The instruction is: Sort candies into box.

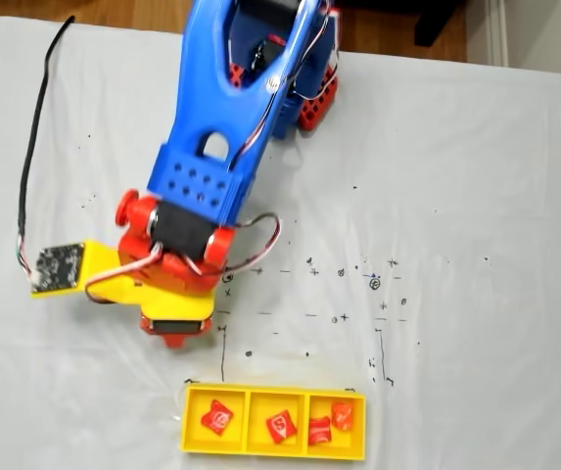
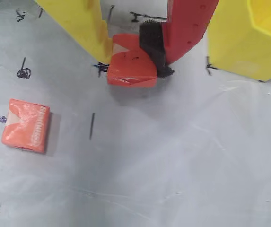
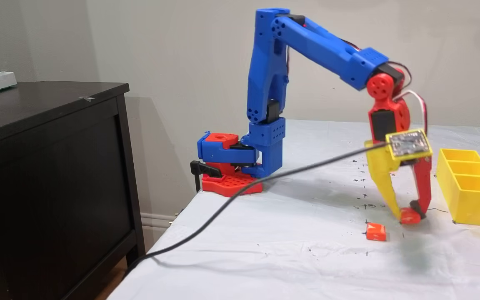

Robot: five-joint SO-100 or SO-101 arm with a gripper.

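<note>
The pincer (image 2: pixel 134 66), one yellow finger and one red finger with a black pad, is clamped on a red-orange candy (image 2: pixel 130 66) just above the white counter (image 2: pixel 182 156). A second candy (image 3: pixel 376 231) lies loose on the counter nearby. The yellow box (image 1: pixel 274 422) holds four candies: one (image 1: pixel 216 418) in its left compartment, one in the middle and two in the right, as the downward-looking fixed view shows them.

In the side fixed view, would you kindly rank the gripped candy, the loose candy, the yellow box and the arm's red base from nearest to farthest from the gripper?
1. Gripped candy, pinched in the gripper.
2. Loose candy, on the cloth just left.
3. Yellow box, to the right.
4. Red base, far left at the table edge.
</note>
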